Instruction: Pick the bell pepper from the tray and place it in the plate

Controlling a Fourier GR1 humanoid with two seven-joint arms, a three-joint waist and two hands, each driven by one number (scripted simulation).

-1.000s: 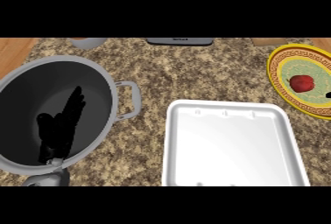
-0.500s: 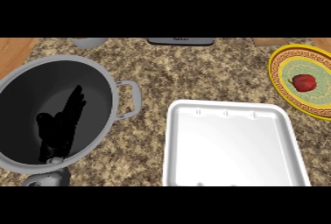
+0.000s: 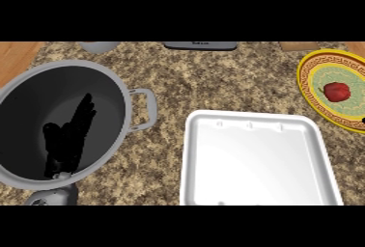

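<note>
pepper (image 3: 337, 91) sits in the plate (image 3: 314, 67), tray (image 3: 214, 193) bare, so job's done; my left robot hand (image 3: 70, 140) rests open, fingers straight, over the pot (image 3: 118, 89).

Left hand (image 3: 70, 140) at lower left, fingers straight and pointing up, grey forearm (image 3: 53, 197) below

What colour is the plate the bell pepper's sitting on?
Yellow rim with a dark red pattern and a pale green centre: the plate, seen in the head view.
</note>
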